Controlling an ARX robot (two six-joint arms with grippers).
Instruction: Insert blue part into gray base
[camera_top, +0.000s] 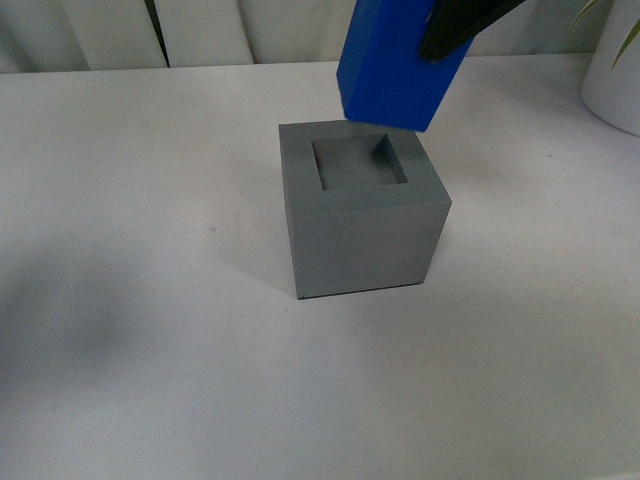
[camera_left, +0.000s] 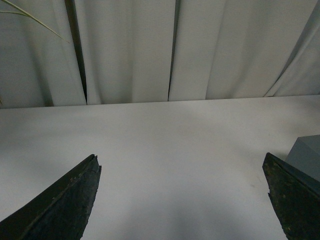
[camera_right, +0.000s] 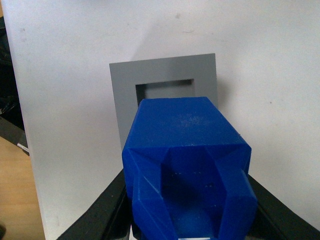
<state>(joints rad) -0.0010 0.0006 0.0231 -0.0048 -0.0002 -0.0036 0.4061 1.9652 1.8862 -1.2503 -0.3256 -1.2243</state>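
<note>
The gray base (camera_top: 365, 215) is a matte cube on the white table, with its square recess (camera_top: 358, 163) facing up and nothing in it. The blue part (camera_top: 395, 70) hangs tilted just above the base's far edge, its lower end behind the recess and clear of the cube. My right gripper (camera_right: 187, 200) is shut on the blue part (camera_right: 185, 145) at its handle end, one black finger (camera_top: 455, 28) showing in the front view. The base (camera_right: 165, 75) lies beyond the block's tip. My left gripper (camera_left: 182, 165) stands open over bare table, with a corner of the base (camera_left: 307, 155) beside one finger.
A white pot (camera_top: 620, 75) with green leaves stands at the table's back right. Pale curtains (camera_left: 130, 50) hang behind the table. In the right wrist view the table's edge (camera_right: 22, 135) gives onto a wooden floor (camera_right: 17, 195).
</note>
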